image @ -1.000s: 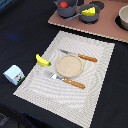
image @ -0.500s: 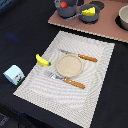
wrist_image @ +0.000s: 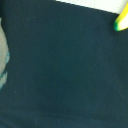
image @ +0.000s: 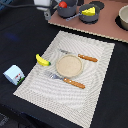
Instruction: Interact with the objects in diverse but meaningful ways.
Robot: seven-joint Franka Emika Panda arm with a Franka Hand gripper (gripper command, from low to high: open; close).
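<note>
The banana (image: 43,60) lies at the placemat's (image: 100,55) left edge, mid-left of frame, seemingly laid as a place setting; the claw is open

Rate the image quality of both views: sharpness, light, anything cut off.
Exterior view: soft and low-resolution but evenly lit; the banana, the plate and the carton read clearly, with faint shadows. Wrist view: heavily blurred and dim, mostly dark cloth; only the banana tip and a pale shape at one edge show, both cropped. The tool appears only in the exterior view, cut off at the top edge.
</note>
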